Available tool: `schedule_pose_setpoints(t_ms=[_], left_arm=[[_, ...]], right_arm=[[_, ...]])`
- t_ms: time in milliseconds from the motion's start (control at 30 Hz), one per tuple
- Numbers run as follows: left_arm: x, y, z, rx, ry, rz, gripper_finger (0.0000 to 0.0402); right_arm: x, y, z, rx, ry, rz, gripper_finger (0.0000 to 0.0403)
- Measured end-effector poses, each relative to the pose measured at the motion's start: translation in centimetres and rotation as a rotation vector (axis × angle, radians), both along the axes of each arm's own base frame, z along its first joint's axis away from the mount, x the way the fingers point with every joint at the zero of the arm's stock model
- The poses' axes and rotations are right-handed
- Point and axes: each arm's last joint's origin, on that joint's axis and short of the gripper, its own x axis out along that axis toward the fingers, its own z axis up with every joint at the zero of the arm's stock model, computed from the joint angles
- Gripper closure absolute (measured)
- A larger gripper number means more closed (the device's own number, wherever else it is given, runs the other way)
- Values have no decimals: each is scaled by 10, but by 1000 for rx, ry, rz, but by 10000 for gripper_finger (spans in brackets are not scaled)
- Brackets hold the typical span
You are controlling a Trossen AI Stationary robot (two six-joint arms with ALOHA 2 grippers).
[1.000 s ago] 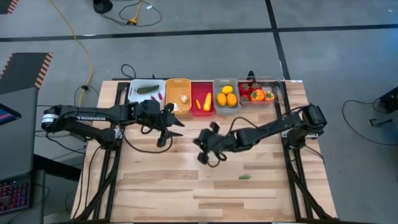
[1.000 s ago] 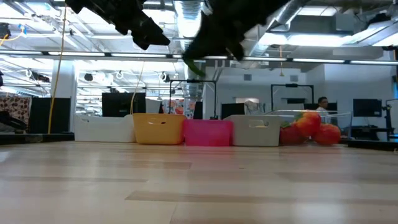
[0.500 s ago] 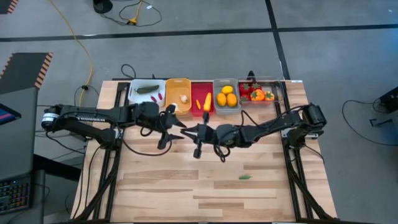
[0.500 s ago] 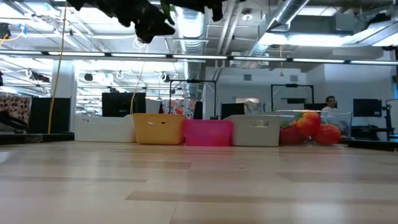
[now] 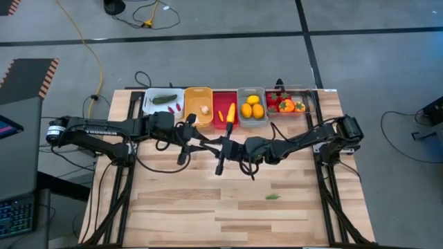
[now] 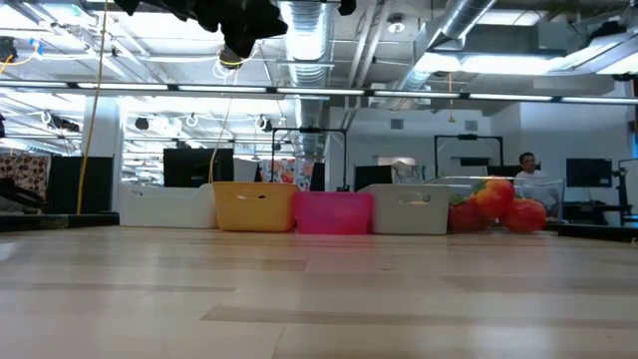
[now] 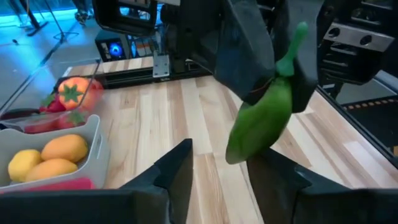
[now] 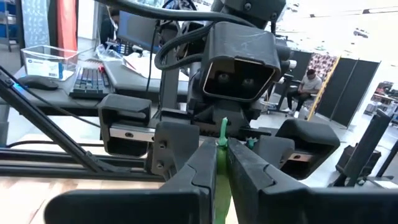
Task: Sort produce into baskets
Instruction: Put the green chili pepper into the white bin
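Above the middle of the table my right gripper (image 5: 221,148) is shut on a green chilli pepper (image 7: 264,118) and points level at my left gripper (image 5: 205,143). The two face each other closely. In the left wrist view my left gripper (image 7: 219,159) is open, and its fingers stand on either side of the pepper's lower tip (image 7: 239,153). Along the far edge stand the baskets: white (image 5: 160,104), orange (image 5: 199,116), red (image 5: 224,123), grey (image 5: 242,93) and clear (image 5: 304,93). They hold produce. A small green piece (image 5: 273,197) lies on the table at the near right. My right gripper pinches the pepper's upper half, just below the stem (image 7: 281,87), between its two fingers (image 7: 249,62). The fingers come level from the table's right. The pepper hangs tilted, stem up, clear of the table. My left gripper: I cannot tell whether its fingers touch the pepper's tip.
The near half of the wooden table (image 5: 208,214) carries only the green piece. In the low view the row of baskets (image 6: 334,212) stands across the far side, and a person sits in the room behind.
My right gripper has risen with the green pepper and gone toward the table's left, to my left gripper. It has tipped from pointing downward to level and has rolled. The pepper has come between my left gripper's fingers.
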Motion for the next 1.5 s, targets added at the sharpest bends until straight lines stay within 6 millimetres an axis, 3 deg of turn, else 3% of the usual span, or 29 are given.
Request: schedule_pose_setpoints(t_ms=[533, 967, 1100, 1333, 1500], left_arm=[[0, 0, 0, 1, 0, 0, 376], [0, 0, 0, 1, 1, 2, 397], [0, 0, 0, 2, 1, 3, 397], [0, 0, 0, -18, 3, 9, 397], [-7, 8, 4, -40, 7, 50, 397]], right_arm=[[0, -2, 0, 3, -1, -6, 344], [1, -9, 0, 35, -8, -18, 339], [1, -9, 0, 35, -6, -18, 312], [1, -9, -1, 34, 7, -22, 232], [-10, -4, 6, -14, 97, -116, 188]])
